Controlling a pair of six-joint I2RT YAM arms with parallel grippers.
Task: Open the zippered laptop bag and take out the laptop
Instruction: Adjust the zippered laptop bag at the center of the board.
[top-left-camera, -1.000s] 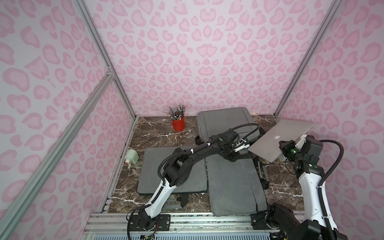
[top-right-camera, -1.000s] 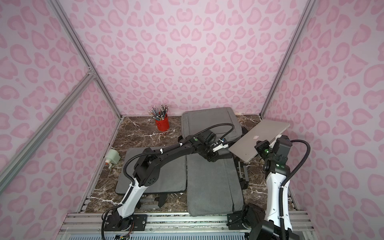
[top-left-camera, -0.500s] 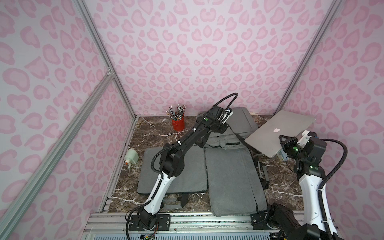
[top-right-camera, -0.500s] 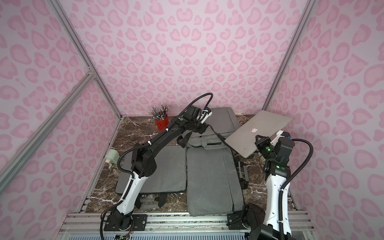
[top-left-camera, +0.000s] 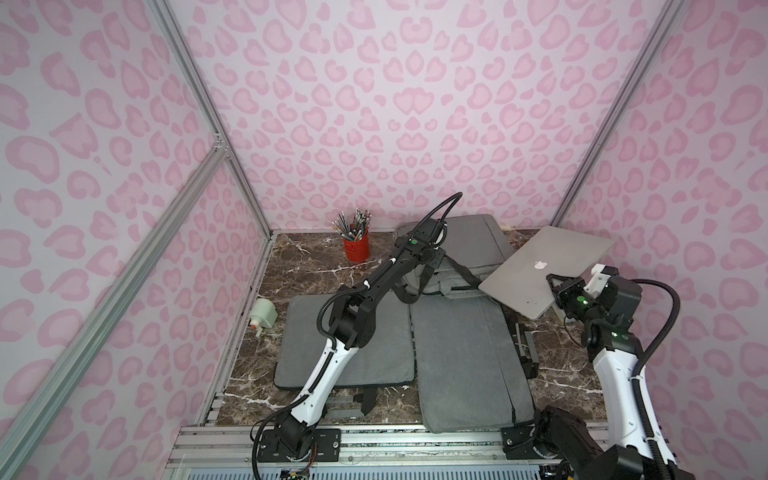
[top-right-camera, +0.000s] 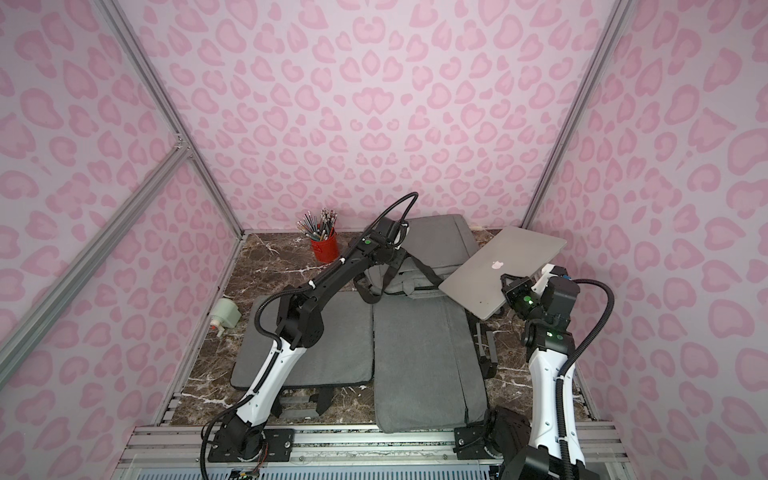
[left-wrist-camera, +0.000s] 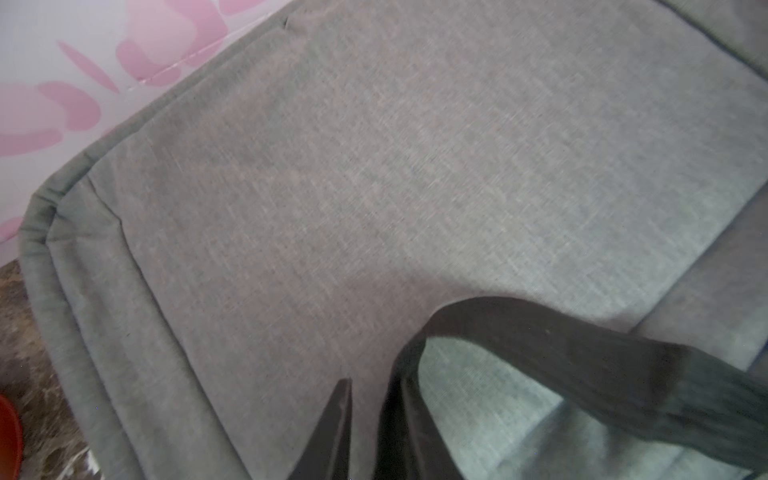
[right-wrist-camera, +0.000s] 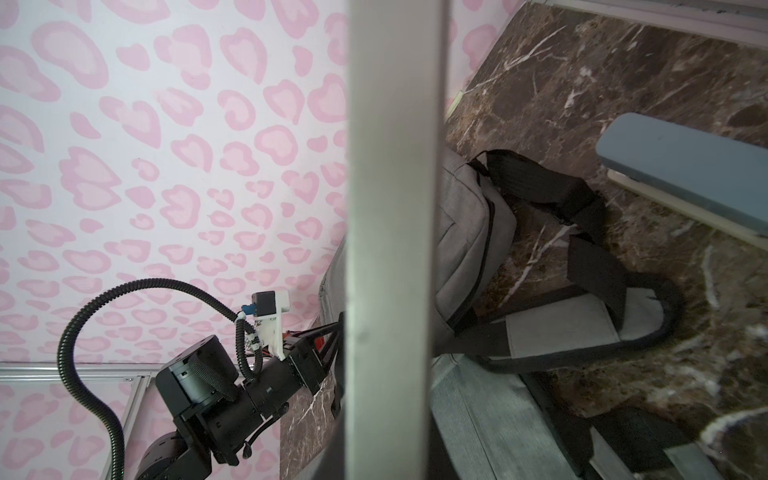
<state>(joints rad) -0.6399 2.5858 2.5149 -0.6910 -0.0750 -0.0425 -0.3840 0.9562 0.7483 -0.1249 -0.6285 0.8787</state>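
The silver laptop (top-left-camera: 540, 270) (top-right-camera: 498, 270) hangs tilted in the air at the right, clear of the bag. My right gripper (top-left-camera: 555, 286) (top-right-camera: 509, 286) is shut on its near edge. That edge crosses the right wrist view as a pale band (right-wrist-camera: 390, 208) between the jaws of the right gripper (right-wrist-camera: 386, 457). The grey laptop bag (top-left-camera: 473, 245) (top-right-camera: 436, 241) (left-wrist-camera: 374, 166) (right-wrist-camera: 465, 249) lies rumpled at the back. My left gripper (top-left-camera: 428, 262) (top-right-camera: 388, 259) (left-wrist-camera: 368, 390) hovers over it, jaws slightly apart, with the bag's black strap (left-wrist-camera: 582, 345) lying against one finger.
A red cup of pencils (top-left-camera: 356, 247) stands at the back left. Two grey padded sleeves (top-left-camera: 353, 345) (top-left-camera: 465, 353) cover the front of the marble table (top-left-camera: 316, 266). A pale green object (top-left-camera: 264, 313) lies by the left rail. Black strap pieces (top-left-camera: 525, 345) lie at the right.
My left gripper has swung from beside the laptop to the back of the bag, and its jaws have parted. The bag has rumpled. The laptop has shifted slightly left in my right gripper.
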